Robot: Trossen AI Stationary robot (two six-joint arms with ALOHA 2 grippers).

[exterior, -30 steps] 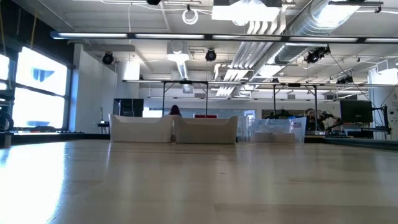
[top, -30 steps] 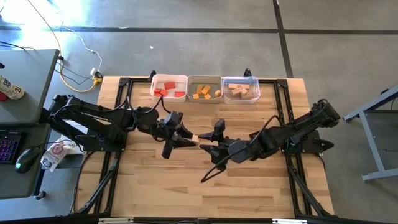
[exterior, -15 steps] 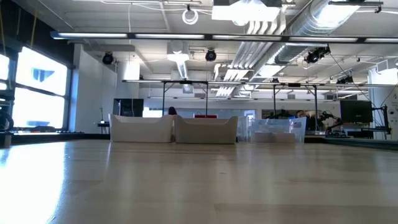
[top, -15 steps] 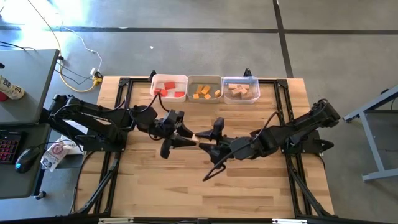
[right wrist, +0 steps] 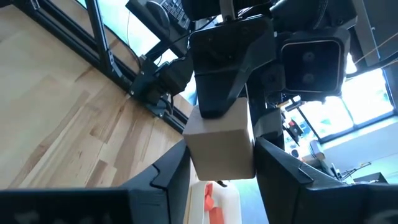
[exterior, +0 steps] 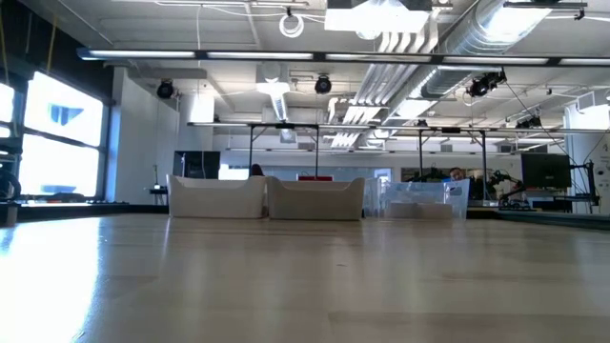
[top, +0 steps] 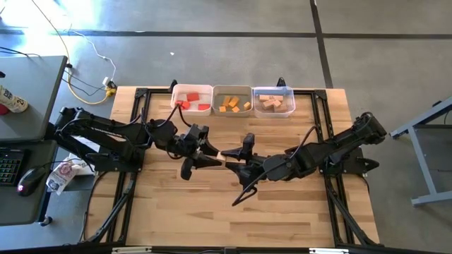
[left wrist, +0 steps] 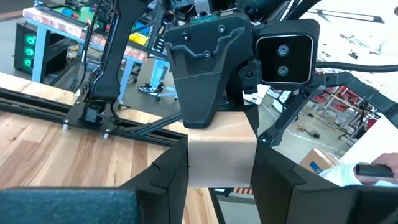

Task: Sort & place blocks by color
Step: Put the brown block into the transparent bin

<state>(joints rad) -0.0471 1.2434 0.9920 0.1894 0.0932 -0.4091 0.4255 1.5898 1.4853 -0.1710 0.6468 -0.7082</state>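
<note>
A pale wooden block (left wrist: pixel 221 152) hangs in the air over the middle of the table, and both grippers meet on it. My left gripper (top: pixel 212 154) reaches in from the table's left. My right gripper (top: pixel 233 162) reaches in from the right, and each is shut on the block (right wrist: pixel 221 146). In the high view the block (top: pixel 224 152) is only a pale speck between the two dark hands. Neither arm shows in the low view. My left gripper pinches two opposite faces of the block (left wrist: pixel 191 163) between its two fingers (left wrist: pixel 168 180). The fingers lie level and come from the table's left. The block is clear of the table. My right gripper pinches the block's other pair of faces (right wrist: pixel 194 155) between its two fingers (right wrist: pixel 171 174), crosswise to the left gripper's hold. It comes from the table's right, slanting slightly down. In the left wrist view one of its fingers (left wrist: pixel 202 106) lies on the block's top face.
Three bins stand in a row at the table's far edge: one with red blocks (top: pixel 192 99), one with orange blocks (top: pixel 232 101), and a clear one with pale blocks (top: pixel 273 102). Black frame rails (top: pixel 134 141) run along the table's sides. Bare wood lies toward the near edge.
</note>
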